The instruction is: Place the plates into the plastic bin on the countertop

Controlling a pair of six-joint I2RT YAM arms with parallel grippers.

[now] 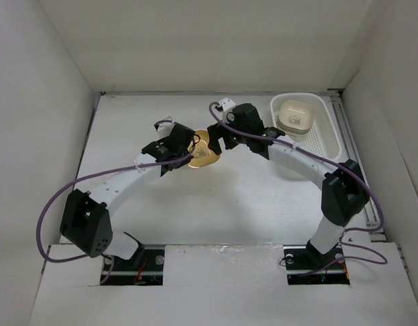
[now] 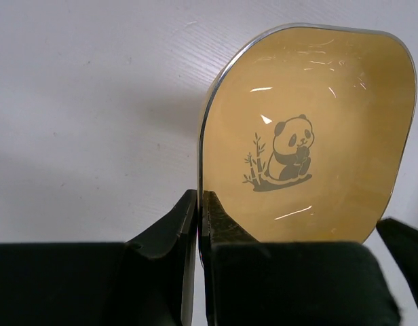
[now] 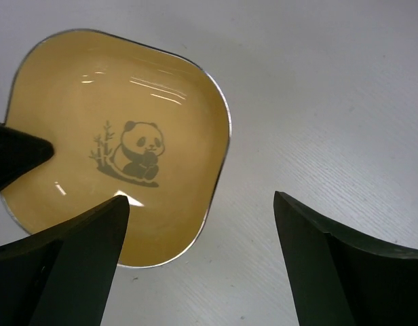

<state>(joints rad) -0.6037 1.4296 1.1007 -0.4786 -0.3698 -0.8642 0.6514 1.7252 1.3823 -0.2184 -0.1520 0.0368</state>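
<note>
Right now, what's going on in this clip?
The left gripper has its jaws shut on the rim of a yellow-orange plate with a panda picture, near the middle of the countertop. The right gripper hovers over the same plate, jaws open, not holding it. A cream plate already sits in the plastic bin at the far right.

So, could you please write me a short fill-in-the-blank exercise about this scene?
The yellow-orange plate has a ____ pictured at its centre.
The left gripper is shut on that plate's ____.
The right gripper has its jaws ____.
The cream plate lies inside the plastic ____.
Missing words: panda; rim; open; bin.
</note>
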